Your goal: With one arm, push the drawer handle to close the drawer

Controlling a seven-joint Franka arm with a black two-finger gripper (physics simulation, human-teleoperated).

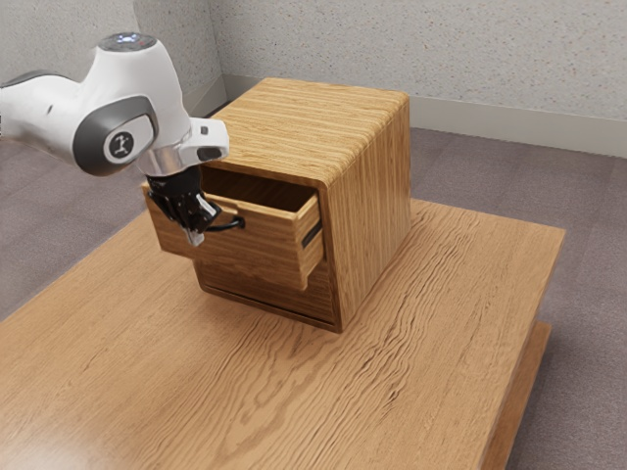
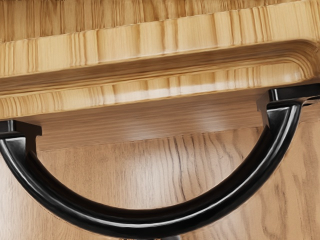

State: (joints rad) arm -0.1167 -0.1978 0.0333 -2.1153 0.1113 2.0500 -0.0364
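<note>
My gripper [image 1: 196, 237] points down in front of the pulled-out upper drawer [image 1: 269, 247], close to its black handle [image 1: 235, 224]. Part of the handle is hidden behind the hand. The view does not settle whether the gripper touches the handle or how it stands. In the wrist view the curved black handle [image 2: 145, 216] arches out from the drawer front [image 2: 130, 45], with a small dark thing at the lower edge by the middle of its curve.
The wooden cabinet [image 1: 368, 211] stands on the wooden table [image 1: 323, 401], with a lower front panel [image 1: 265, 288] flush below the open drawer. Behind the cabinet is a speckled wall [image 1: 470, 59]. The table's edge runs along the exterior view's right.
</note>
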